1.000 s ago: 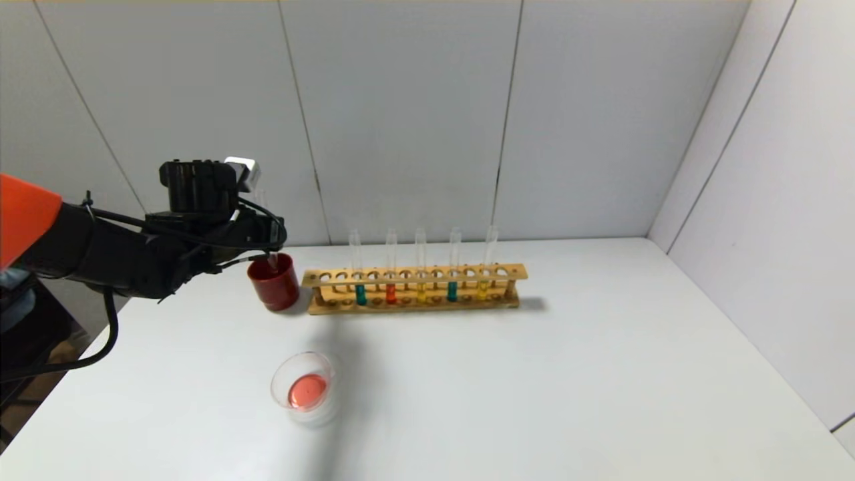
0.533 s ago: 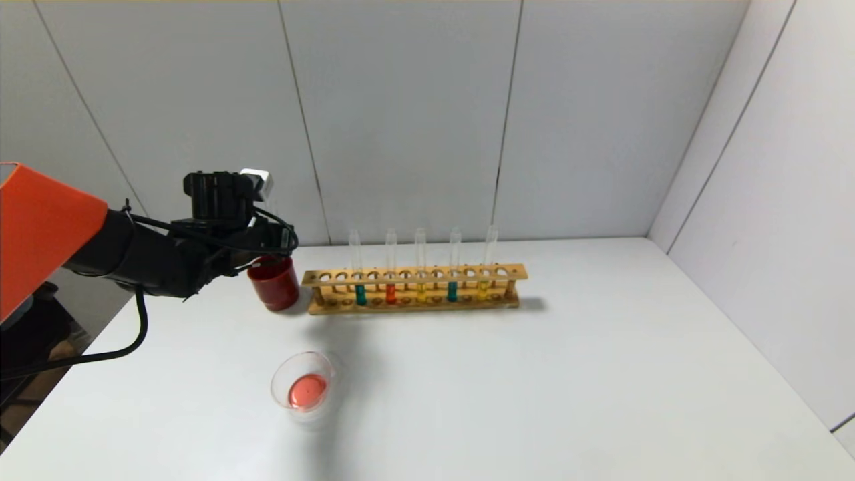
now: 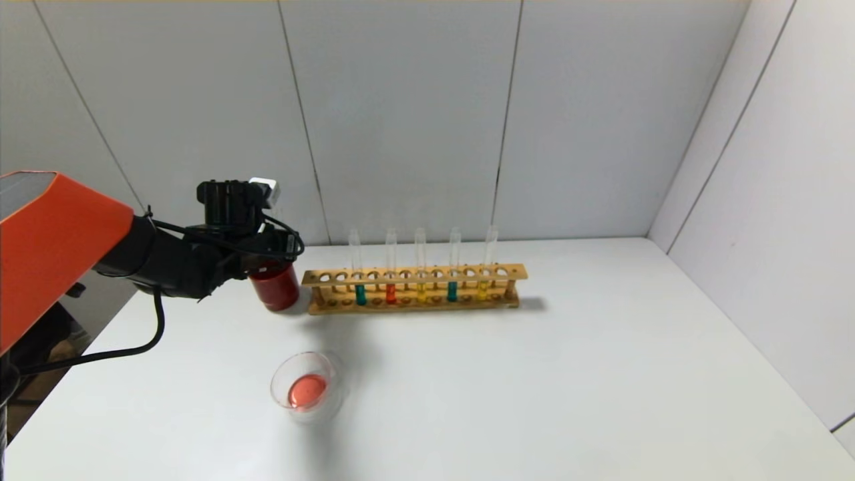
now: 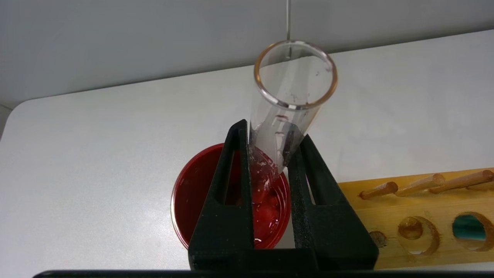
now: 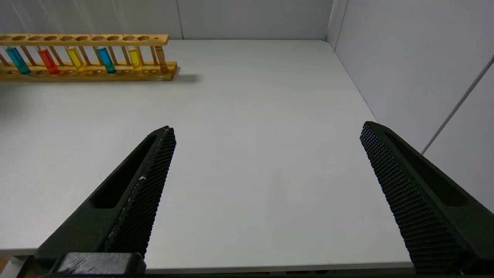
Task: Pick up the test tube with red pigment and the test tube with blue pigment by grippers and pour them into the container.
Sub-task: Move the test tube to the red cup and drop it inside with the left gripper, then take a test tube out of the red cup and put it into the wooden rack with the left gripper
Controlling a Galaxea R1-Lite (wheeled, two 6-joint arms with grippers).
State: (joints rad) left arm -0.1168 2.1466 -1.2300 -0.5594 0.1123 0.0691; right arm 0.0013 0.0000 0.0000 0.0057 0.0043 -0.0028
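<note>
My left gripper (image 4: 272,131) is shut on the test tube with red pigment (image 4: 287,112), a clear tube holding only pink residue. The tube stands nearly upright, its lower end inside the mouth of the dark red cup (image 4: 193,193). In the head view this gripper (image 3: 274,257) sits right over the cup (image 3: 275,290), at the left end of the wooden rack (image 3: 414,274). Two tubes with blue pigment (image 3: 361,294) (image 3: 452,290) stand in the rack. The container (image 3: 304,387), a clear dish with red liquid, sits near the table's front. My right gripper (image 5: 267,129) is open and empty, raised well above the table's near right edge.
The rack also holds an orange-red tube (image 3: 391,292) and two yellow tubes (image 3: 421,292) (image 3: 482,288). Grey wall panels close off the table at the back and on the right (image 3: 768,200).
My left arm has moved right and down, bringing the held tube from above the red cup into its mouth. Rack, dish and cup have not moved.
</note>
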